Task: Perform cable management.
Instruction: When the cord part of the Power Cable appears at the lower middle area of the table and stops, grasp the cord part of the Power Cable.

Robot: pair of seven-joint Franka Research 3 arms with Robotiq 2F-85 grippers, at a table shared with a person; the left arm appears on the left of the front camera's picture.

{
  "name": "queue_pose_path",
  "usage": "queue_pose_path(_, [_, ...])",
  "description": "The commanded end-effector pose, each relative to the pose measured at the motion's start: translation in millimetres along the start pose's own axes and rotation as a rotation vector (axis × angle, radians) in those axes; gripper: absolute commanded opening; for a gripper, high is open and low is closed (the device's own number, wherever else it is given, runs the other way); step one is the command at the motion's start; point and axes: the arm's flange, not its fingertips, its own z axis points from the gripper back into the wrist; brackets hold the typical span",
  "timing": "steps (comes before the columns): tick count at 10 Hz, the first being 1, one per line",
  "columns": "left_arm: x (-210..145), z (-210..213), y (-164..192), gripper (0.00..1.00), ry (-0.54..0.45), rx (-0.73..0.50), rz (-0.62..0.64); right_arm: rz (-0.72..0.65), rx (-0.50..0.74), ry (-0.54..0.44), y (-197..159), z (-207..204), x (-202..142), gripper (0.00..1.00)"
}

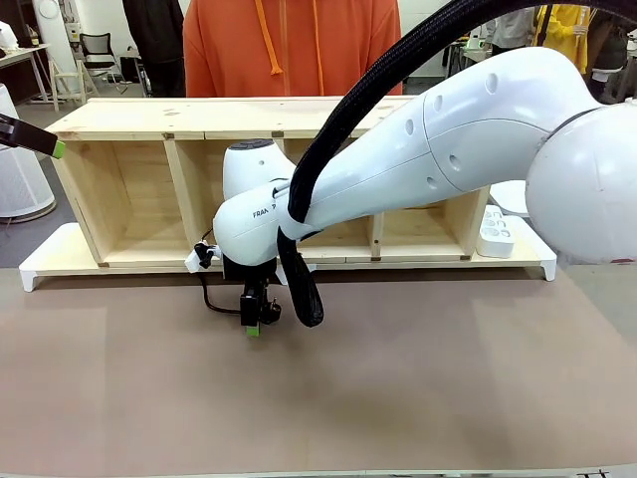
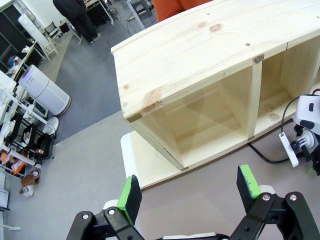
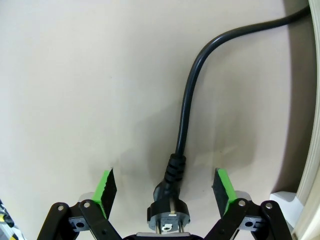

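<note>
The cable (image 3: 187,100) is a thin black cord lying on the tan table and curving off toward the upper right. Its black plug (image 3: 167,212) lies prongs toward the camera, between the green pads of my right gripper (image 3: 165,186), which stands open around it without touching. From the front, the right gripper (image 1: 254,321) points down at the table before the shelf, a loop of cable (image 1: 211,302) to its left. My left gripper (image 2: 189,192) is open and holds nothing, hovering high by the shelf's left end; its green-tipped finger (image 1: 58,149) shows at the far left.
A long wooden shelf unit (image 1: 249,118) with several open compartments stands on a white base (image 1: 45,261) across the table. A white power strip (image 1: 495,235) lies at its right end. A person in an orange hoodie (image 1: 289,45) stands behind. The near table (image 1: 398,398) is bare.
</note>
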Motion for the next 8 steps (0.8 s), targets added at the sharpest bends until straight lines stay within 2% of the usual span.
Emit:
queue_pose_path(1, [0.6, -1.2, -0.1, 1.0, -0.006, 0.004, -0.001, -0.036, -0.02, 0.009, -2.5, -0.7, 5.6, 1.0])
queue_pose_path(2, [0.6, -1.2, -0.1, 1.0, -0.006, 0.004, -0.001, -0.035, -0.009, 0.01, -2.3, -0.9, 5.4, 1.0])
queue_pose_path(3, [0.6, -1.2, -0.1, 1.0, -0.006, 0.004, -0.001, -0.03, -0.01, 0.01, -1.6, -0.4, 4.4, 0.8])
queue_pose_path(4, [0.6, -1.2, -0.1, 1.0, -0.006, 0.004, -0.001, -0.036, -0.011, 0.011, -2.2, 0.1, 4.1, 0.8])
queue_pose_path(5, [0.6, -1.2, -0.1, 1.0, -0.006, 0.004, -0.001, -0.031, -0.02, 0.011, -2.8, -0.4, 3.5, 0.6])
queue_pose_path(6, [0.6, -1.2, -0.1, 1.0, -0.006, 0.004, -0.001, -0.028, -0.026, 0.009, -2.8, -0.8, 3.1, 0.75])
queue_pose_path(7, [0.6, -1.2, -0.1, 1.0, -0.006, 0.004, -0.001, -0.029, -0.029, 0.009, -3.0, -1.0, 2.9, 0.4])
queue_pose_path(8, [0.6, -1.2, -0.1, 1.0, -0.006, 0.004, -0.001, -0.035, -0.031, 0.011, -3.3, -0.7, 2.5, 0.55])
